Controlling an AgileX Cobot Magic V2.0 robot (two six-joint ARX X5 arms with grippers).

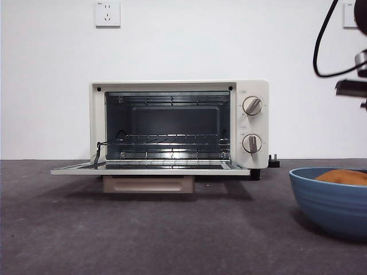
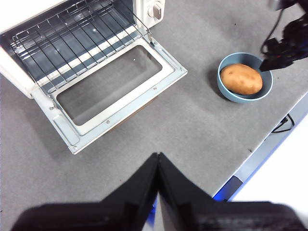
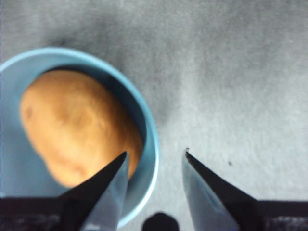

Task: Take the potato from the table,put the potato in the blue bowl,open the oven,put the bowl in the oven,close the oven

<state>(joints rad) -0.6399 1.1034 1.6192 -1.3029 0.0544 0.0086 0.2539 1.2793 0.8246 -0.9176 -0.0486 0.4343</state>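
While the cream-white toaster oven (image 1: 179, 126) stands toward the back of the dark grey, speckled tabletop (image 1: 143, 235) with its glass door (image 2: 113, 86) folded down flat, the smooth oval orange-brown potato (image 3: 77, 127) lies inside the round blue-grey ridged bowl (image 1: 330, 200). The bowl sits on the tabletop in front of the oven and off to its knob side, well apart from the lowered door and near the tabletop's edge in the left wrist view. Inside the oven the wire rack (image 1: 172, 143) lies level across the cavity, and the beige bar handle (image 1: 148, 184) hangs below the front lip of the open door. Two round knobs (image 1: 252, 105) sit one above the other on the oven's side panel.

The right gripper (image 3: 155, 159) hovers just over the bowl's rim, its two black jaws spread apart and grasping nothing: one jaw is over the bowl beside the potato, the other over bare tabletop outside the rim. The left gripper (image 2: 158, 159) hangs high above the tabletop in front of the oven door, its jaws pressed together with nothing between them.
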